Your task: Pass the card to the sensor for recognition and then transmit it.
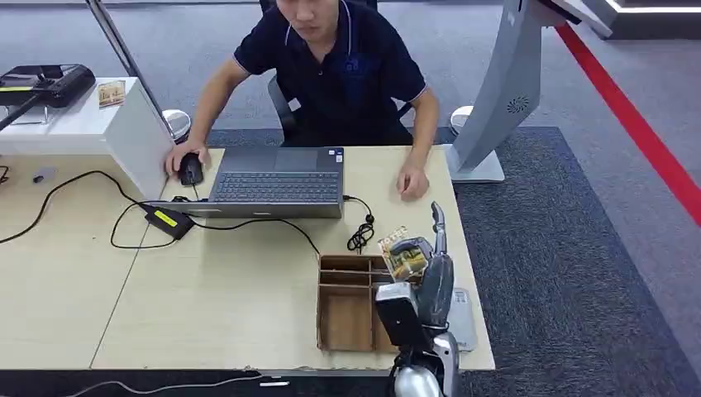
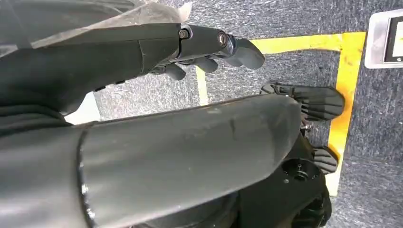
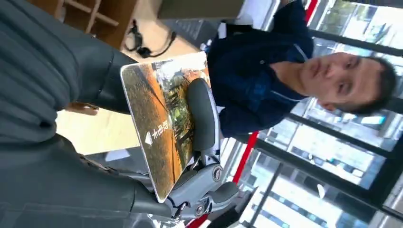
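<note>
the right hand (image 1: pixel 423 269) grips one thin, flat, glossy rectangular card (image 3: pixel 164 118), printed orange and green with small white marks, raised above the brown cardboard divider tray (image 1: pixel 347 308) on the pale wooden bench (image 1: pixel 231 289), while the left hand (image 2: pixel 209 47) hangs with fingers nearly straight, holding nothing.

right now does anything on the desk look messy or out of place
Nothing is spilled or broken. The only untidy bit is the black cable looping loosely across the desk from the adapter by the laptop. The right hand holds the card above the tray.
</note>
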